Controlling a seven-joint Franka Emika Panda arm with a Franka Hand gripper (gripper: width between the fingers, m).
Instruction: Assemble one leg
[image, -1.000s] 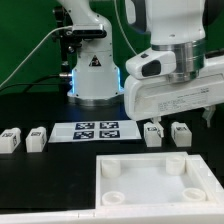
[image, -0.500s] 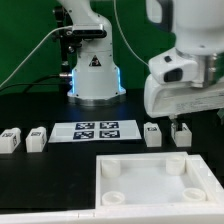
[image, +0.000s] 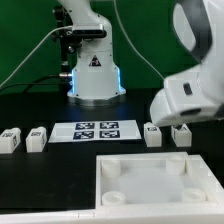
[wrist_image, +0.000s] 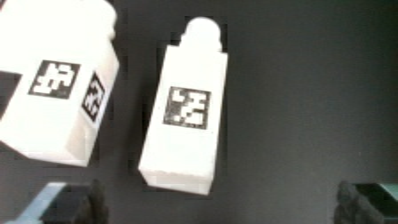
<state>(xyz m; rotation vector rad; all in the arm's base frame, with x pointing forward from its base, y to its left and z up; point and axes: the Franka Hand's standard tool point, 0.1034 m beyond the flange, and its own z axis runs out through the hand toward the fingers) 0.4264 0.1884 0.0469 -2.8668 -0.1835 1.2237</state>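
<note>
White leg (wrist_image: 191, 110) (tag (wrist_image: 189, 108) up) lies on the black surface (wrist_image: 294, 110) between the gripper's (wrist_image: 210, 205) spread fingers (wrist_image: 57, 203), neither touching it.

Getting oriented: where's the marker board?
Exterior view: the marker board lies between a leg on the exterior view's left and another leg on its right.

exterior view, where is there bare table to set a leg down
Bare black table on the exterior view's left of the tabletop, nearer the camera than the two left legs. Crowded: the two right legs under the open pincer.
</note>
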